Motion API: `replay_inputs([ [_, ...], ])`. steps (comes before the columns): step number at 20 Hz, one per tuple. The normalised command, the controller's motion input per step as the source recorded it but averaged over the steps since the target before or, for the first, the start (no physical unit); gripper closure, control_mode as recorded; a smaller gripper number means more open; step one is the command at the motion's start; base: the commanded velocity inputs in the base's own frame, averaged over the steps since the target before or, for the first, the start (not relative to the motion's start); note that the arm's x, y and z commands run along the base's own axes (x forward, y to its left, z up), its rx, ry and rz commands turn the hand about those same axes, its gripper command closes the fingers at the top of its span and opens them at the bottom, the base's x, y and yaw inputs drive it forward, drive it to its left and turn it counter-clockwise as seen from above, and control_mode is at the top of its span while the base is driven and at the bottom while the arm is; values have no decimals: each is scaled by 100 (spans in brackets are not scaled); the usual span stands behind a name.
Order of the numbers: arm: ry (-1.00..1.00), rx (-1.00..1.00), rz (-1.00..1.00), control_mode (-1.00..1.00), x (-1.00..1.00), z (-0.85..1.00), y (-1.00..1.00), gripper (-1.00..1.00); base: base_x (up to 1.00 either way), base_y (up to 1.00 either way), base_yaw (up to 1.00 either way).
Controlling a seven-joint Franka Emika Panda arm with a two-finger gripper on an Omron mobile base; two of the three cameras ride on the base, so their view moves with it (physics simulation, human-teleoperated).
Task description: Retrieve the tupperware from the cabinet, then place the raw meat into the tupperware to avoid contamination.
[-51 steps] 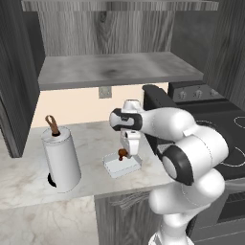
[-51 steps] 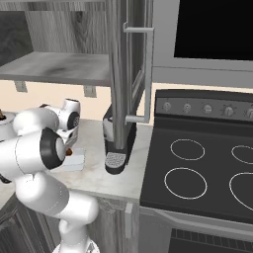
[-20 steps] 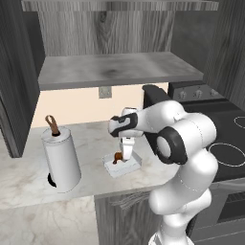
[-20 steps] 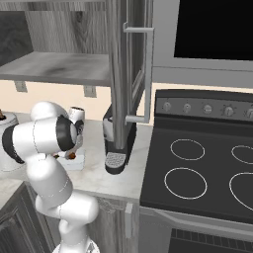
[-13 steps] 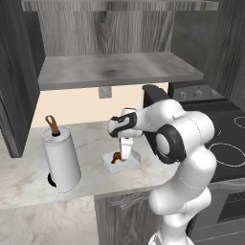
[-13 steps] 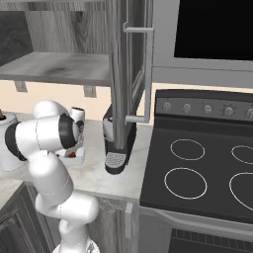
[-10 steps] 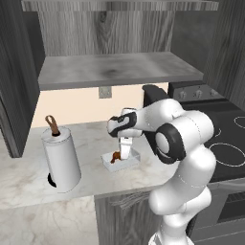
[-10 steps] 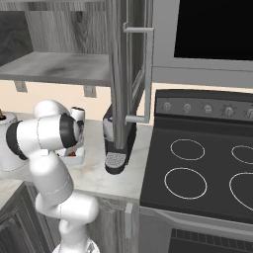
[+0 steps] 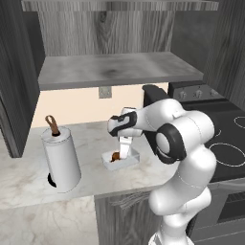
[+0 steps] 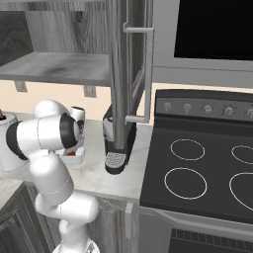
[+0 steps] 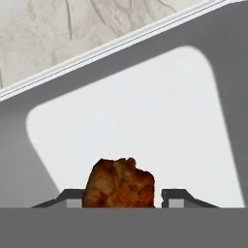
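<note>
We have the gripper [image 9: 119, 154] low over the tupperware [image 9: 129, 161], which sits on the counter [image 9: 28, 174] to the right of the paper-towel roll [image 9: 60, 159]. The raw meat [image 11: 119, 183] lies between the fingertips inside the tupperware; whether the jaws are clamped on it or parted we cannot tell. We judge the meat light, soft and a bit slippery, best pinched across its thick middle; the tupperware looks light and likely to slide
</note>
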Motion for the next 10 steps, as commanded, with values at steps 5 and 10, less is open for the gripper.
replay_inputs([
  [5, 0, 0, -4, -100, -18, 14, 0, -100, 0, 0, 0],
  [10, 0, 0, -3, -100, -24, 29, 0, -100, 0, 0, 0],
])
